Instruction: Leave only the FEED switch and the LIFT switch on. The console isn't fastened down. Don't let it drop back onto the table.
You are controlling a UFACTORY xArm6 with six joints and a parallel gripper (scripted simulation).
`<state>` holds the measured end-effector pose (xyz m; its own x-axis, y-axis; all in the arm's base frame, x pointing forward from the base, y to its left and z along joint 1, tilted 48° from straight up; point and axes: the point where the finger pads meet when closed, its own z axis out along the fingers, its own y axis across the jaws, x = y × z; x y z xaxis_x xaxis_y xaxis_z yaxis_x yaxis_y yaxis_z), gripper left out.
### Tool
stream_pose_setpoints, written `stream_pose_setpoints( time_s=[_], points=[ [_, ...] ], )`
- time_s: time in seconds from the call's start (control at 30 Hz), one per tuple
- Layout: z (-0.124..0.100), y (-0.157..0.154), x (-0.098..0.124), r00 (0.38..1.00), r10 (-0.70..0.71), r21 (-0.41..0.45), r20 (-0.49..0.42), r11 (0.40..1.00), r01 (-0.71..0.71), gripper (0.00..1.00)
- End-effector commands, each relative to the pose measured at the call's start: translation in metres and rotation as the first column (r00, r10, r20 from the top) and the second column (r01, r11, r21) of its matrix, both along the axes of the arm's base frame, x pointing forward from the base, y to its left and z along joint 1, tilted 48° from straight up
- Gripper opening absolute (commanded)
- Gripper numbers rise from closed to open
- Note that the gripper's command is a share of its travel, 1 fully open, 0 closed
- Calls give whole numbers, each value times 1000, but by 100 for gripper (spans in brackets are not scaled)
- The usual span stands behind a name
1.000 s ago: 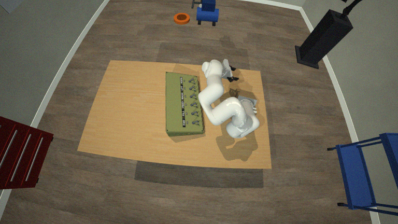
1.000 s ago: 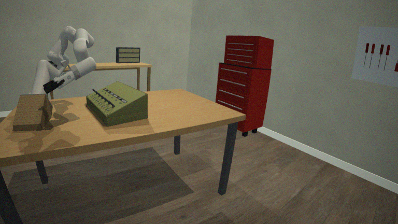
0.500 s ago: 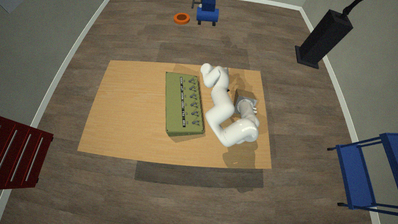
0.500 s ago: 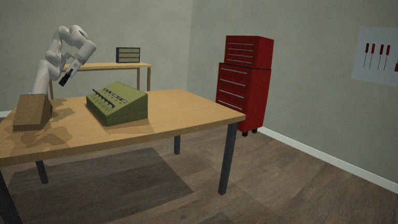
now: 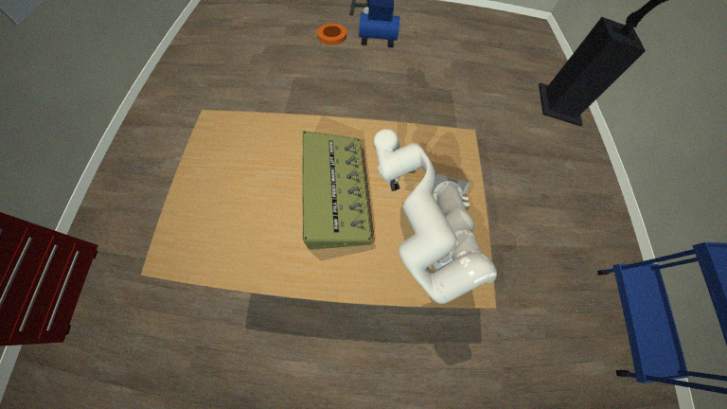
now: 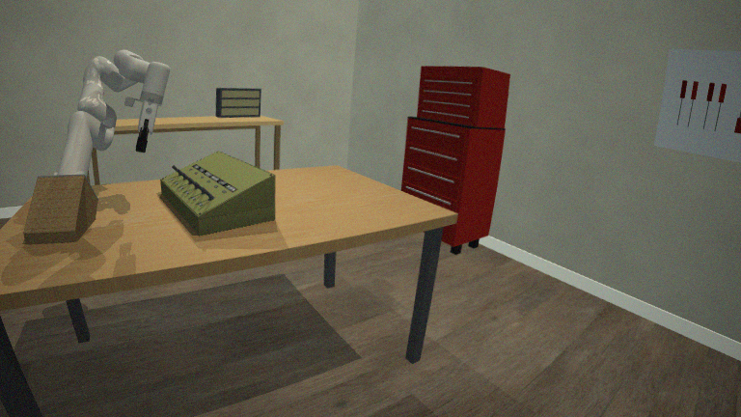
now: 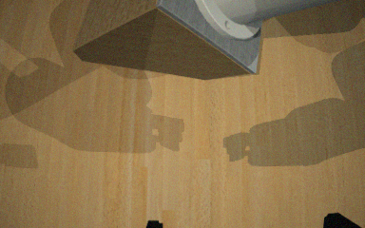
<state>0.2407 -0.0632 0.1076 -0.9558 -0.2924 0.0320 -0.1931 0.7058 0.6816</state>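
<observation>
Gripper (image 6: 142, 145): wide open, empty, hovering near console (image 6: 229, 194). Risk: your sideways toggle push slides loose console across counter (image 6: 349, 210).

red tool chest (image 6: 455, 150), blue cart (image 5: 651, 318), orange ring (image 5: 331, 33) on the floor.

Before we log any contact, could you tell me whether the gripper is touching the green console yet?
No, in the exterior view the open gripper hangs in the air above the table, apart from the green console.
</observation>
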Motion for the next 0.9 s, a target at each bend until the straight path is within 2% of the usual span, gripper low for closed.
stream_pose_setpoints(
  time_s=[0.0, 0.03, 0.07, 0.1, 0.13, 0.2, 0.27, 0.37, 0.47, 0.57, 0.8, 0.83, 0.87],
  points=[
    [41, 31, 23, 983, -120, 59, 142, 992, 113, 100],
    [41, 31, 23, 983, -120, 59, 142, 992, 113, 100],
    [56, 42, 31, 968, -160, 93, 194, 985, 145, 100],
    [56, 42, 31, 968, -160, 93, 194, 985, 145, 100],
    [71, 52, 38, 951, -196, 126, 241, 977, 170, 100],
    [71, 52, 38, 951, -196, 126, 241, 977, 170, 100],
    [96, 68, 49, 913, -255, 187, 318, 961, 203, 100],
    [106, 74, 53, 895, -278, 213, 348, 954, 213, 100],
    [127, 86, 61, 855, -322, 266, 407, 937, 227, 100],
    [135, 90, 63, 839, -338, 285, 427, 931, 229, 100],
    [136, 90, 63, 838, -339, 287, 429, 930, 229, 100],
    [136, 90, 63, 838, -339, 287, 429, 930, 229, 77],
    [136, 90, 63, 838, -339, 287, 429, 930, 229, 77]
  ],
)
